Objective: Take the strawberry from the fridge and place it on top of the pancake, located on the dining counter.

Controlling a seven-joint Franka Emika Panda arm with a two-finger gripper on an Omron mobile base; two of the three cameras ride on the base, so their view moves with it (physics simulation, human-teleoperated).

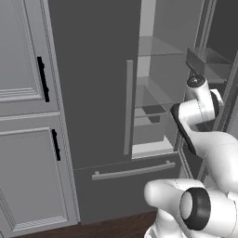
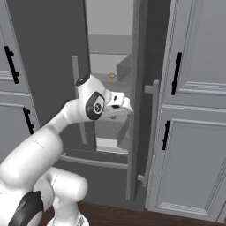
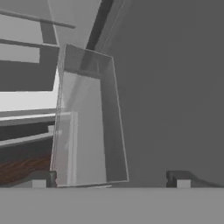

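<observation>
The dark grey fridge [image 1: 93,69] stands with its left door shut and its right door [image 2: 142,88] swung open, so the glass shelves [image 1: 158,46] show. My arm reaches into the opening, hand [image 2: 118,104] at mid-shelf height and turned toward the open door. My gripper [image 3: 109,179] is open with nothing between its fingertips [image 3: 39,179], and it faces a clear door bin [image 3: 87,127] close in front. The strawberry is hidden. A small tan-orange roundish item [image 2: 111,75] lies on a shelf behind the hand. The pancake and the dining counter are out of view.
Light grey panelled cabinets with black handles flank the fridge on the left [image 1: 23,93] and on the right [image 2: 198,110]. The bottom drawer with its bar handle [image 1: 132,171] is shut. More clear door bins [image 1: 209,60] hang above my wrist. Dark wood floor [image 1: 116,228] lies below.
</observation>
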